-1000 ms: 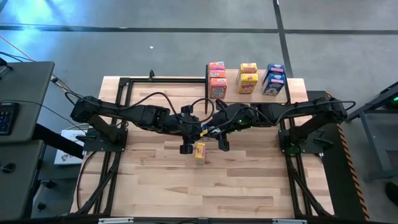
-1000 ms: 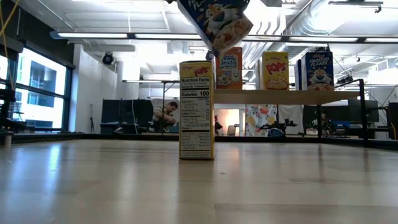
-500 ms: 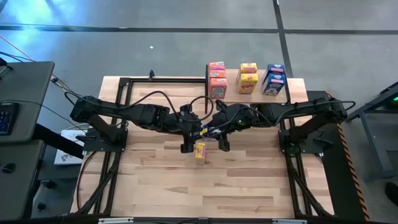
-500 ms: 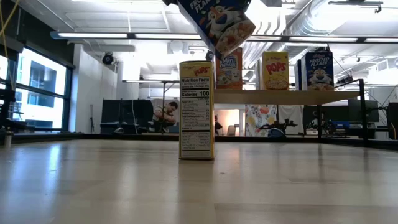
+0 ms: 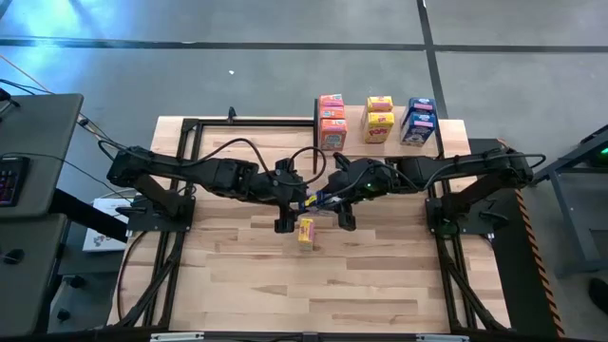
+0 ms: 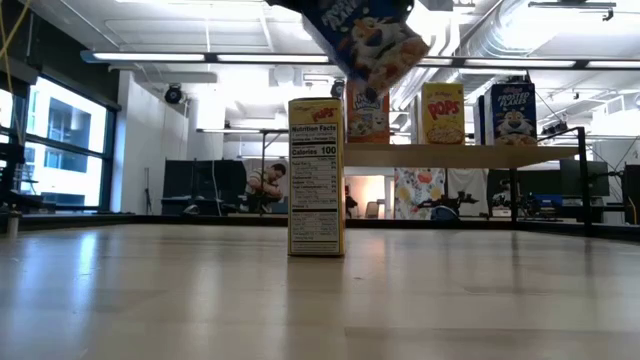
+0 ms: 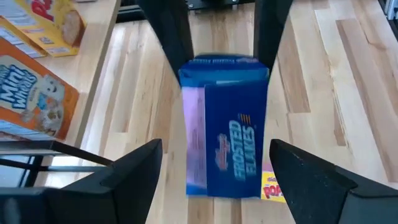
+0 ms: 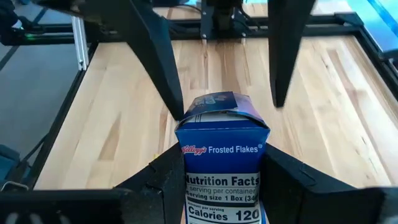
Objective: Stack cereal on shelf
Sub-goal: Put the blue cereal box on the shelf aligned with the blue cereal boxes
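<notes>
You're clamping the blue box [image 8: 222,162] in the right gripper [image 8: 221,186], lifted so it's clearing the yellow box [image 6: 316,176] just below, while the left gripper [image 7: 211,171] is hanging wide open around it, empty, shelf [image 5: 454,128] well beyond.

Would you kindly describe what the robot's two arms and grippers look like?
Both arms are dark, almost black, built of jointed segments, with loose black cables looping along them. The left gripper and right gripper each end in two flat, tapering dark fingers. The blue box shows between the wrists.
</notes>
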`<action>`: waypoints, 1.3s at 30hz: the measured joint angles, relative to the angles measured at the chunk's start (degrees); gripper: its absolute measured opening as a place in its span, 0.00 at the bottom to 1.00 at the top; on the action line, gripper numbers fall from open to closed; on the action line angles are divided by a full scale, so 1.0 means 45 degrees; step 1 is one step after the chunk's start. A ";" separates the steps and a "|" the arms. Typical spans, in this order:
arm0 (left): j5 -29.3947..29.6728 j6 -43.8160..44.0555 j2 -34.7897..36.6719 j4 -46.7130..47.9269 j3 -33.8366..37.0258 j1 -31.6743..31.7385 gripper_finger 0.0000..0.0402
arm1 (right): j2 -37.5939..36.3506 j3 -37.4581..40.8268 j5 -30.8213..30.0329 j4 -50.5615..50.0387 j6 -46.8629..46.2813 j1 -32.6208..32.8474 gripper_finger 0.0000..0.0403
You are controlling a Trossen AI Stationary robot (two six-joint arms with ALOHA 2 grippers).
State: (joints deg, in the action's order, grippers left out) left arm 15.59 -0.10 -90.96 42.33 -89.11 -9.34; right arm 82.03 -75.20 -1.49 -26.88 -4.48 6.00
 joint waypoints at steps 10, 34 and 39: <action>0.0222 -0.0038 0.0056 0.0008 -0.0323 0.0000 0.72 | -0.1093 -0.0010 -0.1015 -0.1364 -0.0152 0.0005 0.39; 0.0466 -0.0038 0.0805 0.1096 -0.0323 0.0000 0.72 | -0.5294 0.1584 -0.5020 -0.5521 -0.2339 0.1394 0.39; 0.1460 0.0259 0.1146 0.1893 -0.0318 0.0000 0.72 | -0.6797 0.3000 -0.6108 -0.5490 -0.3053 0.1698 0.39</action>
State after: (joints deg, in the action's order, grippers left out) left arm 22.16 1.07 -85.80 50.85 -90.54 -9.34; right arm 51.44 -61.70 -28.97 -51.58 -18.22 13.64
